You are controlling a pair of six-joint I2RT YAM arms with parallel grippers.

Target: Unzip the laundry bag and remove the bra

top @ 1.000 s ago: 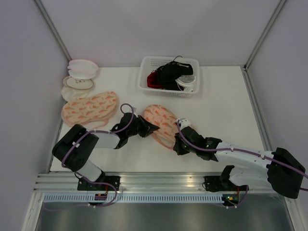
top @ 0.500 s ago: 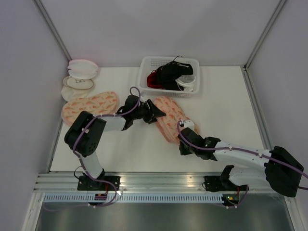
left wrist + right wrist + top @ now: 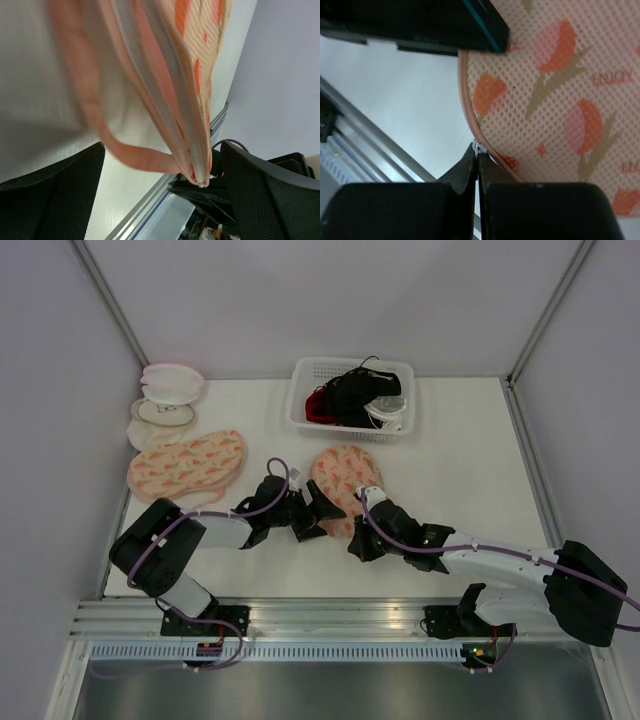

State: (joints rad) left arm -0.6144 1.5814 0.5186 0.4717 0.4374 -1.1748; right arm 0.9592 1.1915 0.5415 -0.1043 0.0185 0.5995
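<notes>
The peach-pink laundry bag [image 3: 345,478] with its orange print lies zipped in the middle of the table between my two grippers. My left gripper [image 3: 322,512] is open at the bag's left edge. In the left wrist view the bag's zipped seam [image 3: 192,145] and pink strap loop [image 3: 125,150] hang between the wide-apart fingers [image 3: 55,200], touching neither. My right gripper [image 3: 358,540] sits at the bag's near end. It is shut on the small white zipper pull [image 3: 478,148] at the rim of the bag [image 3: 560,95]. The bra is hidden.
A second printed bag [image 3: 188,465] lies at the left, with white-and-pink round cases [image 3: 165,398] behind it in the far left corner. A white basket [image 3: 300,405] of black, red and white garments stands at the back. The metal rail [image 3: 330,615] runs along the near edge.
My left gripper has opened and let go of the bag, after swinging it toward the back and then returning nearer. The bag now lies farther back. The right gripper stays shut on the pull.
</notes>
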